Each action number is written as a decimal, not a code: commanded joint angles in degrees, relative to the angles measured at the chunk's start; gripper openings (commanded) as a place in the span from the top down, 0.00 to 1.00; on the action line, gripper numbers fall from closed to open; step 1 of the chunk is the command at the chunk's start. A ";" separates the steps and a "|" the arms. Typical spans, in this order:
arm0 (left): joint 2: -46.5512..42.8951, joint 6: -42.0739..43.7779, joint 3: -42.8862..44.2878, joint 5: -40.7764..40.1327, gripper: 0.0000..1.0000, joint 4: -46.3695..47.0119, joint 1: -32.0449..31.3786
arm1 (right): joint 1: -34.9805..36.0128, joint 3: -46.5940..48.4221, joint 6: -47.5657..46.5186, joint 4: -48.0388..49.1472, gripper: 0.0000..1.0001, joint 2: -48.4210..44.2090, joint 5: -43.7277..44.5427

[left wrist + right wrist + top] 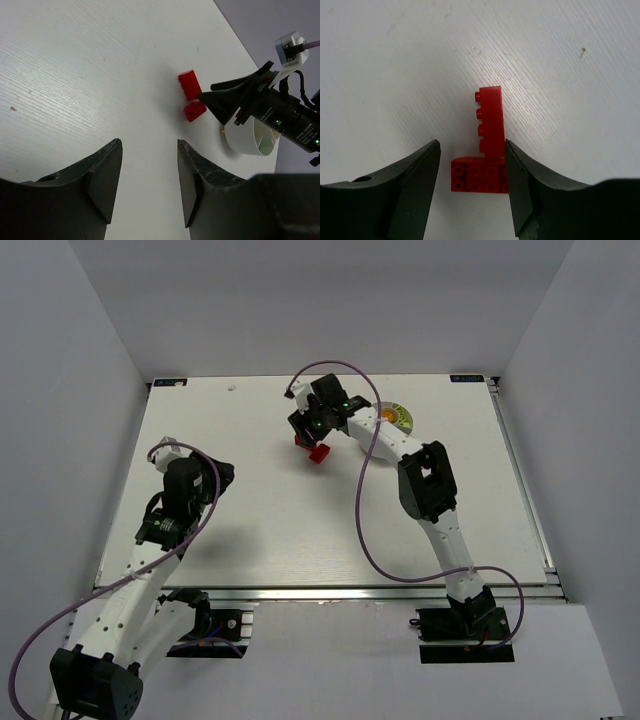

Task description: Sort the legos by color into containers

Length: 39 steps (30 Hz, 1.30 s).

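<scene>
Right gripper (471, 143) is poised over two red Lego bricks (319, 452) on the white table (380, 60), its jaws spread and straddling them, pinching nothing. The longer brick (489, 120) lies on its side with studs pointing sideways, just beside one finger, while the squarer brick (477, 178) sits at its foot, the pair forming an L. The wide stance looks meant to take one brick for the round white divided dish (240, 142), which stands near the bricks beside the arm, with yellow-green and orange showing inside. Left gripper (149, 145), jaws also apart and empty, hangs well away at the table's left side, apparently leaving its partner room to work.
</scene>
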 commanded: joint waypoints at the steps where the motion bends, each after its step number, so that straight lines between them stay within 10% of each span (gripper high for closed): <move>1: -1.87 -0.66 -1.14 -1.16 0.42 -1.07 -0.17 | 0.75 2.62 -1.25 4.21 0.40 2.66 1.63; 24: -2.31 -1.19 -1.58 -1.07 0.41 -2.04 -0.17 | 1.98 3.76 -5.38 13.53 0.38 7.68 6.91; 39: -0.55 -1.36 -3.86 8.32 0.36 6.65 -0.17 | 1.28 -2.81 -4.34 13.87 1.00 -1.09 -1.52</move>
